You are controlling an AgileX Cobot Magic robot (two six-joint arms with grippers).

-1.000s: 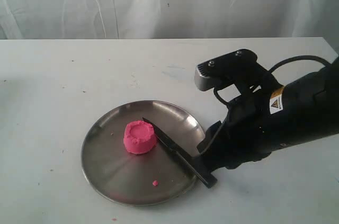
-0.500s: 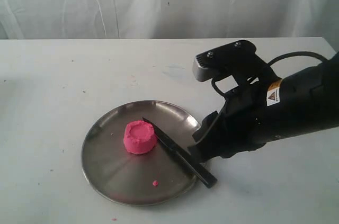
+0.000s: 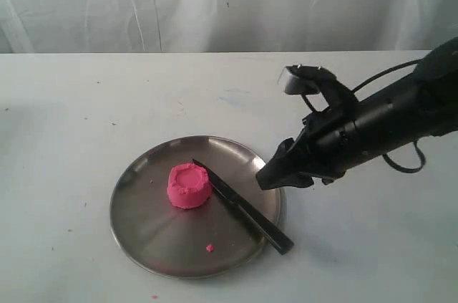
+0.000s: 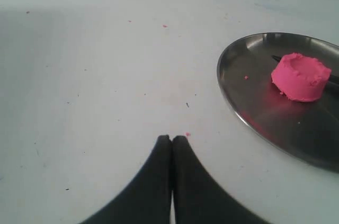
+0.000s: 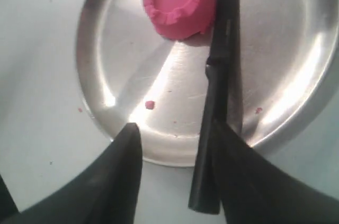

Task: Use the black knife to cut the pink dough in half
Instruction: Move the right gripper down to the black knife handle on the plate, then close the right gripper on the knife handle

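**Right arm lowers toward the knife; dough still whole**

Lowered and shifted sideways since a second ago, the right arm (image 3: 386,124) hangs above the desk (image 3: 86,102) at the steel plate's (image 3: 136,195) right rim. The black knife (image 3: 240,206) lies diagonally on the plate. Its tip is just beside the pink dough (image 3: 188,185), and its handle juts over the near-right rim, probably so it can be grasped clear of the metal. The dough sits uncut, left of the plate's centre, and a pink crumb (image 3: 210,248) lies toward the near rim.

Only the right wrist view shows the right fingers (image 5: 124,166) spread apart and empty, with the handle end between them. The left wrist view adds the left fingers (image 4: 159,171), pressed together and holding nothing, over bare desk left of the plate.
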